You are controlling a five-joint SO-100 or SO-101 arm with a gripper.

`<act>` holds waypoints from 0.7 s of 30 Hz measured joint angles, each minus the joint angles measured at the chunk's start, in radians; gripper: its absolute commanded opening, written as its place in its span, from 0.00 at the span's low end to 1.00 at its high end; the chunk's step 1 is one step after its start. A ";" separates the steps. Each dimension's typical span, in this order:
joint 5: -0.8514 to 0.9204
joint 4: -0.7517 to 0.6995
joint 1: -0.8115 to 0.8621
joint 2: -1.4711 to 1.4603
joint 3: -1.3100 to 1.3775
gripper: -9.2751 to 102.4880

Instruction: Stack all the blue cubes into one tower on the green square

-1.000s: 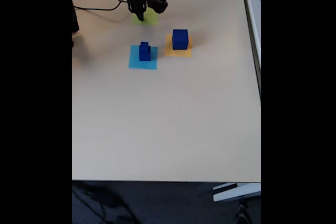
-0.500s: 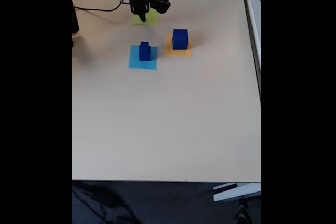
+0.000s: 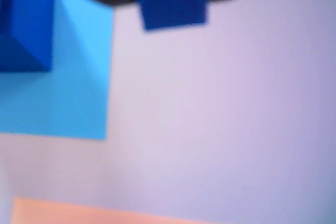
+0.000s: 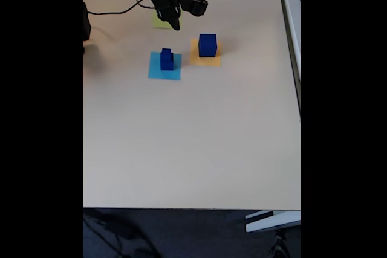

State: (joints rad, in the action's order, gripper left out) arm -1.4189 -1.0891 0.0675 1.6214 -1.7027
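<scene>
Beige counter (image 4: pixel 193 143) carries three coloured patches. Above the green square (image 4: pixel 158 22) the hand (image 4: pixel 176 26) grasps a small blue cube (image 3: pixel 172 1). Two stacked cubes (image 4: pixel 167 59) stand on the light-blue square (image 4: pixel 164 67), the large cube (image 4: pixel 207 45) on the orange one. I judge a transfer is underway; next it needs a landing spot.

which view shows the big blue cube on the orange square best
The fixed view: the big blue cube shows whole and sharp enough there, sitting on the orange square right of the light-blue square. In the blurred wrist view, a strip of the orange square lies along the bottom edge; the cube itself is outside the picture.
</scene>
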 measured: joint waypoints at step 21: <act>0.123 -0.041 0.155 0.075 -0.012 0.08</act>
State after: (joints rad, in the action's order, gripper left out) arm -1.2962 -1.1305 0.2224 1.6966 -1.7150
